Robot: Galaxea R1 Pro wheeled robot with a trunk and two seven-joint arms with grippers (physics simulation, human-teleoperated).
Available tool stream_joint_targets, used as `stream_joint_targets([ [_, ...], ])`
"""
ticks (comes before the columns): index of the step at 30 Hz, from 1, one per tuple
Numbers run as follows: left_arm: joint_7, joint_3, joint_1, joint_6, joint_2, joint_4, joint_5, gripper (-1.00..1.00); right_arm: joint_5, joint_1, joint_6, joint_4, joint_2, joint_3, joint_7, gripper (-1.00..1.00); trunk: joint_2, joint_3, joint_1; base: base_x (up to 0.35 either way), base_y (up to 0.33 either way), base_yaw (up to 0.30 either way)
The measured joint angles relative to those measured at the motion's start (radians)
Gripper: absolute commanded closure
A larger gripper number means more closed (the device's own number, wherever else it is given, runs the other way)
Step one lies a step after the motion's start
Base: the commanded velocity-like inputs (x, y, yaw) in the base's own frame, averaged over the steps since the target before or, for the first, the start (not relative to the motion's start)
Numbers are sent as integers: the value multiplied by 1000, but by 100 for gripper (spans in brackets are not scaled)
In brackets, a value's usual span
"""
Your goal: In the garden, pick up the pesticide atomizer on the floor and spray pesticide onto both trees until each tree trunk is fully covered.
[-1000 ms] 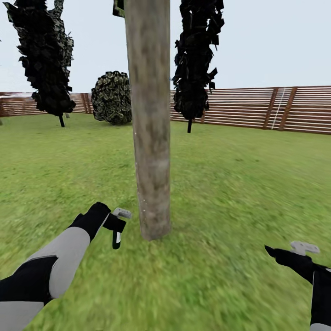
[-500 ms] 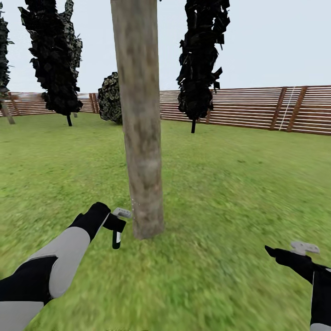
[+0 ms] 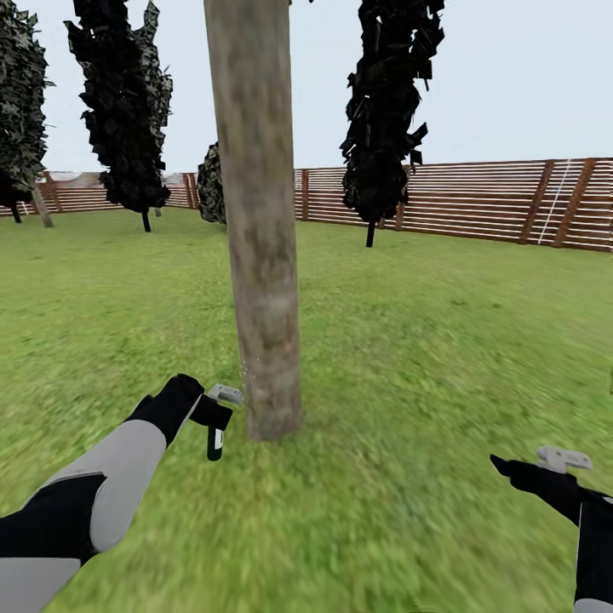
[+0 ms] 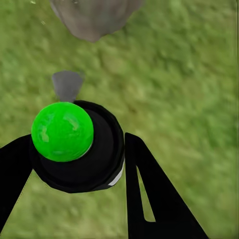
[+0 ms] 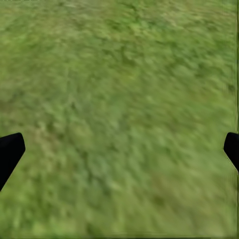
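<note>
A: Status?
B: Left hand [image 3: 214, 423] clamped on pesticide atomizer [image 4: 74, 147], nozzle just beside near tree trunk [image 3: 255, 213]. Right hand [image 3: 545, 466] wide open, empty.
A: Left?
B: Trunk coverage unclear; second tree likely untouched.

Tree trunk [image 3: 260, 221] stands on the grass floor [image 3: 426, 340] left of centre in the head view, with the left gripper [image 3: 214, 417] just beside its base on the left, jaws closed around the pesticide atomizer [image 3: 216, 441] hanging below it. The right gripper [image 3: 545, 464] hovers over grass far to the right, well apart from the trunk. Behind, two cypresses [image 3: 387, 111] flank the trunk, a bush [image 3: 211, 183] sits behind it, and the fence [image 3: 477, 200] runs across the back.
</note>
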State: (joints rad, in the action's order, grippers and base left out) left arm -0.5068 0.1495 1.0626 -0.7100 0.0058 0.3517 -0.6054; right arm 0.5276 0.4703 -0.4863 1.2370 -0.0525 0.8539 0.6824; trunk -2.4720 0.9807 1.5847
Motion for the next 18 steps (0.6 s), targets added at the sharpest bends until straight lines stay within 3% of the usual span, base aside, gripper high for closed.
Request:
stream_joint_targets([
  [3,-2,2,0,2,10,5,-3,100,0,0,0,-1,-1,0,0,-100,0,0,0,0,0,-253],
  [6,-5,1,0,4,43,6,-6,100,0,-1,0,-1,-1,2,0,-100,0,0,0,0,0,-50],
  [11,-10,2,7,-3,58,14,-2,100,0,0,0,-1,-1,2,-1,-100,0,0,0,0,0,-5],
  [14,-21,1,9,-16,58,88,-3,100,0,-1,0,-1,-1,2,-1,-100,0,0,0,0,0,0],
  [18,-78,-2,40,-114,57,200,-4,100,0,0,0,-1,-1,2,-1,-100,0,0,0,0,0,0],
])
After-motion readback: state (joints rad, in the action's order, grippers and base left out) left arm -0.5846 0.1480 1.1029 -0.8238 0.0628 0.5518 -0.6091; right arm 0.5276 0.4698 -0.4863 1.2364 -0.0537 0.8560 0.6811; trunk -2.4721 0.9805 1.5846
